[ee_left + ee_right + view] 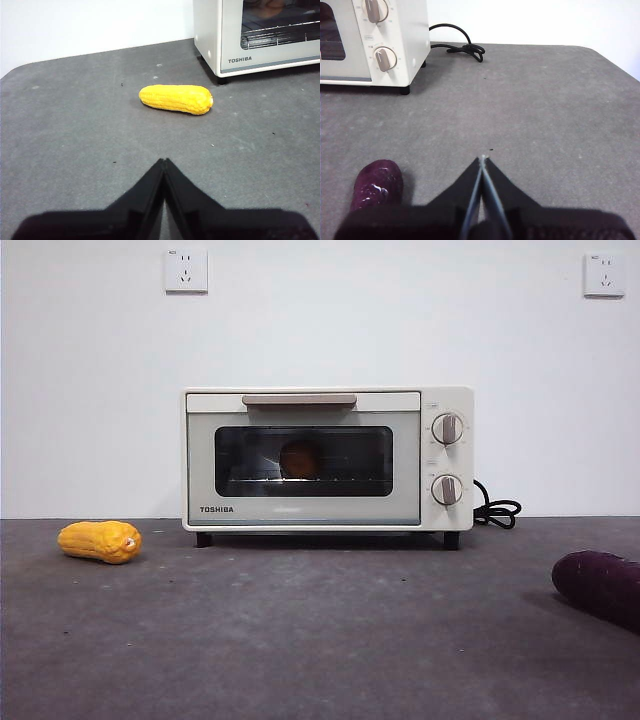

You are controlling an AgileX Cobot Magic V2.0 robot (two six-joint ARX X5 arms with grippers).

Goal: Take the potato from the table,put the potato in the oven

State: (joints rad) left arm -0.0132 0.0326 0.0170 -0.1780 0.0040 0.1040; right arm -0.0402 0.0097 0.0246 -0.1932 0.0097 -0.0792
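Observation:
The cream-white TOSHIBA oven point(327, 460) stands at the back of the dark grey table point(300, 640) with its glass door closed. Behind the glass, on the wire rack, sits the orange-brown potato point(300, 459); a bit of it also shows through the oven point(260, 35) window in the left wrist view as the potato point(270, 5). My left gripper point(163, 161) is shut and holds nothing, over bare table short of the corn. My right gripper point(482, 159) is also shut and holds nothing, well away from the oven point(375, 40). Neither gripper appears in the front view.
A yellow ridged corn cob point(100, 541) point(176, 98) lies left of the oven. A dark purple oblong vegetable point(598, 587) point(375, 184) lies at the right. The oven's black cord point(497, 510) point(457, 45) coils beside its right side. A white wall with two sockets stands behind.

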